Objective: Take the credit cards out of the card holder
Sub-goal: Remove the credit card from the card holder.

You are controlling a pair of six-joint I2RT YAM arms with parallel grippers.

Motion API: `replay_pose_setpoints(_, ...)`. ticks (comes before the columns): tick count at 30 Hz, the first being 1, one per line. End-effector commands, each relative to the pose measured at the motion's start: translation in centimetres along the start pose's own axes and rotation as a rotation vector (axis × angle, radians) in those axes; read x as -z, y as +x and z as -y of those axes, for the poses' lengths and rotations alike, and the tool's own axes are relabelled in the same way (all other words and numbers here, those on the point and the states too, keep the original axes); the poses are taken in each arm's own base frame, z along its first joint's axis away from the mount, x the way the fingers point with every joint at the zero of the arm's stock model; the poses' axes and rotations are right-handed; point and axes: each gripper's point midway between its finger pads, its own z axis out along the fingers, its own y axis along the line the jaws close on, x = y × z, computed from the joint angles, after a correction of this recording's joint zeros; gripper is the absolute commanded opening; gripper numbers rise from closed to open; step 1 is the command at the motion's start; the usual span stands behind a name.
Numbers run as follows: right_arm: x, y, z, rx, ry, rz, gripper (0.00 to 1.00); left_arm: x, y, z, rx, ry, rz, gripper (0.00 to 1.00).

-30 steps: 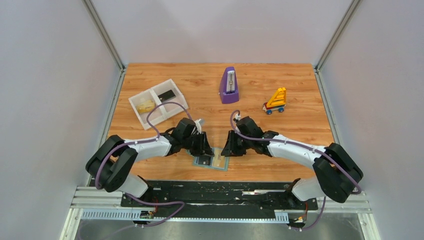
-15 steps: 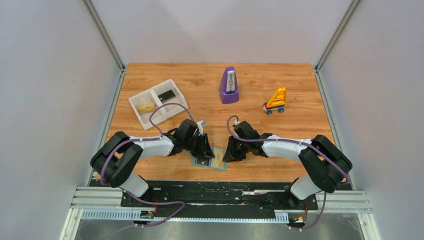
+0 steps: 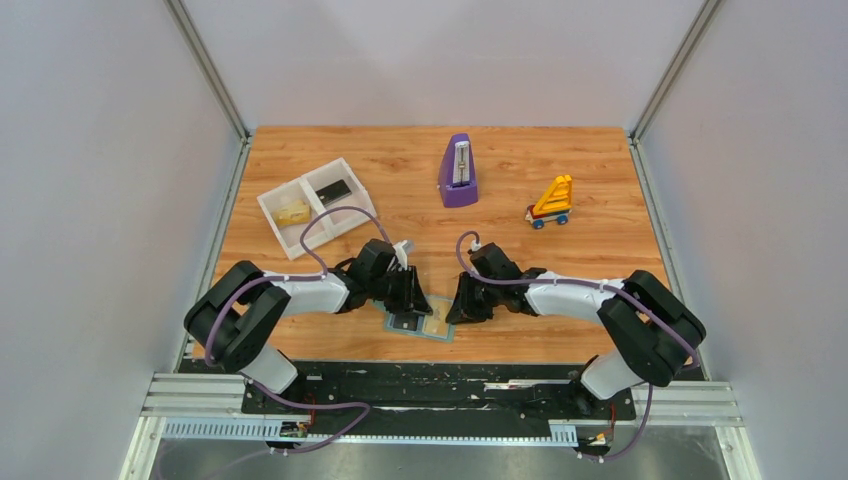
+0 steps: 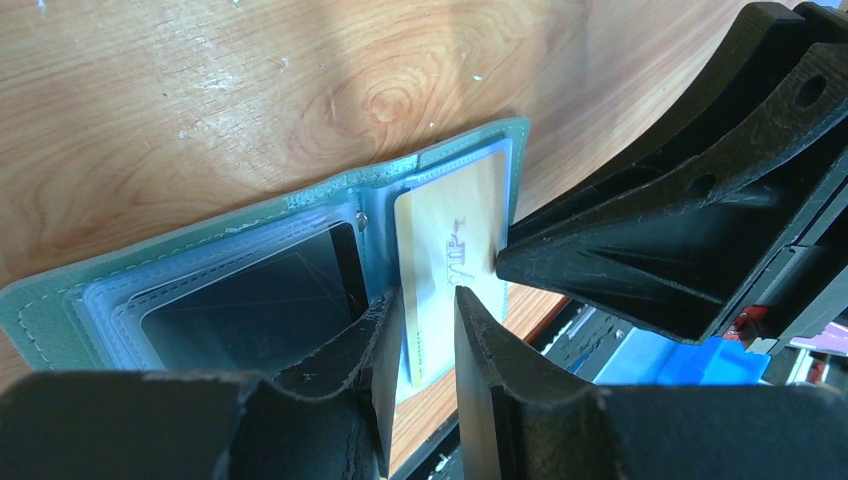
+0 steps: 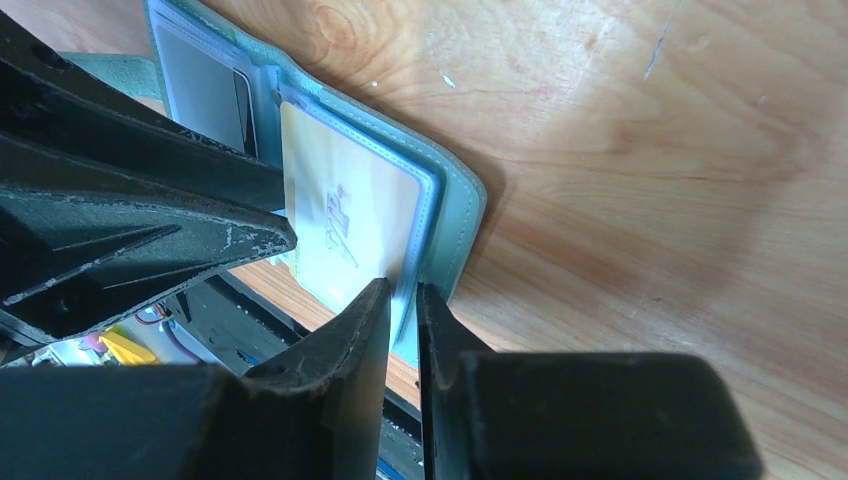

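Note:
The pale teal card holder (image 3: 395,325) lies open on the table near the front edge. In the left wrist view the holder (image 4: 60,300) has a dark card (image 4: 250,310) in its left pocket and a gold card (image 4: 450,240) in its right pocket. My left gripper (image 4: 428,325) is narrowly open, and its fingers straddle the gold card's near edge. My right gripper (image 5: 403,305) is shut on the holder's right edge (image 5: 462,215), next to the gold card (image 5: 345,225). In the top view the two grippers (image 3: 412,300) (image 3: 458,305) face each other over the holder.
A white two-compartment tray (image 3: 316,205) stands at the back left, with a yellowish thing and a dark thing in it. A purple metronome (image 3: 458,172) and a yellow toy (image 3: 552,202) stand at the back. The table's front edge is just beyond the holder.
The right arm has lowered towards the holder and its elbow has swung left. The left gripper has shifted slightly. The holder stays in place.

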Motion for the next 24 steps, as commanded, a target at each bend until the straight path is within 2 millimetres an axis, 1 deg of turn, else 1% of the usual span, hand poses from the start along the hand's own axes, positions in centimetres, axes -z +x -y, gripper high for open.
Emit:
replay_pose_setpoints(1, -0.2, 0.3, 0.9, -0.001, 0.026, 0.014, 0.18, -0.2, 0.3, 0.0, 0.003, 0.014, 0.0, 0.33)
replay_pose_setpoints(6, -0.1, 0.3, 0.7, 0.002, 0.018, 0.014, 0.17, -0.2, 0.4, 0.2, 0.014, 0.024, -0.004, 0.3)
replay_pose_setpoints(8, -0.1, 0.2, 0.7, 0.003, 0.017, 0.016, 0.17, -0.2, 0.5, 0.6, 0.024, 0.04, -0.01, 0.26)
replay_pose_setpoints(9, -0.1, 0.2, 0.7, 0.004, 0.017, 0.015, 0.17, -0.1, 0.4, 0.9, 0.032, 0.053, -0.007, 0.22)
replay_pose_setpoints(10, -0.2, 0.2, 0.8, 0.003, 0.02, 0.014, 0.17, 0.0, 0.4, 1.4, 0.032, 0.072, -0.009, 0.19)
replay_pose_setpoints(11, -0.2, 0.2, 0.8, 0.003, 0.02, 0.013, 0.17, 0.1, 0.4, 1.8, 0.045, 0.087, -0.013, 0.14)
replay_pose_setpoints(12, -0.3, 0.3, 0.8, 0.004, 0.021, 0.011, 0.17, 0.3, 0.3, 2.2, 0.044, 0.102, -0.007, 0.11)
replay_pose_setpoints(13, -0.3, 0.2, 0.8, 0.004, 0.022, 0.011, 0.17, 0.4, 0.2, 2.5, 0.053, 0.112, -0.007, 0.06)
replay_pose_setpoints(15, -0.3, 0.3, 1.0, 0.0, 0.026, 0.012, 0.17, 0.8, 0.0, 3.1, 0.062, 0.126, 0.001, 0.0)
replay_pose_setpoints(18, -0.4, 0.3, 1.4, -0.016, 0.035, 0.008, 0.17, 1.3, -0.1, 3.3, 0.071, 0.112, 0.002, 0.0)
replay_pose_setpoints(19, -0.4, 0.3, 1.5, -0.024, 0.038, 0.006, 0.17, 1.3, -0.5, 3.3, 0.071, 0.096, 0.012, 0.0)
replay_pose_setpoints(20, -0.5, 0.3, 1.7, -0.03, 0.04, 0.003, 0.17, 1.4, 0.0, 2.6, 0.087, 0.056, -0.009, 0.0)
replay_pose_setpoints(21, -0.4, 0.2, 1.9, -0.034, 0.042, 0.003, 0.17, 1.4, -0.2, 2.5, 0.076, 0.043, -0.004, 0.0)
replay_pose_setpoints(24, -0.3, 0.1, 2.4, -0.043, 0.05, 0.009, 0.17, 1.6, 0.1, 1.8, 0.083, -0.001, -0.014, 0.0)
